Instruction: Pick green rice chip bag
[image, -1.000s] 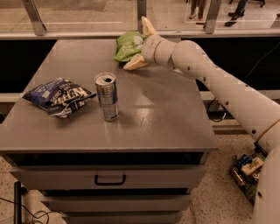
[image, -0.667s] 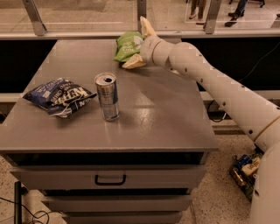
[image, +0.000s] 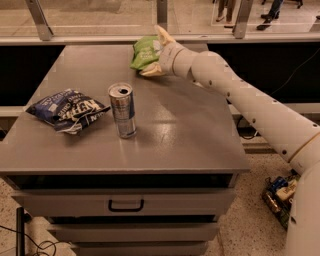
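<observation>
— What's changed over the last second?

— Very little. My gripper (image: 152, 51) has edged slightly left and stays at the green rice chip bag (image: 142, 50). The bag hasn't shifted from the far edge of the grey drawer cabinet (image: 190, 130), at 12 o'clock.

— Grip?

— The fingers (image: 162, 35) are spread, one on each side of the bag, bracketing it rather than clamping it.

— What's around it?

— A silver drink can (image: 122, 110) stands upright at 7 o'clock from the bag, well apart. The dark blue chip bag (image: 67, 110) lies at the can's 9 o'clock, near it but not touching. My arm (image: 240, 95) comes in from 4 o'clock over the top's right side, away from both.
</observation>
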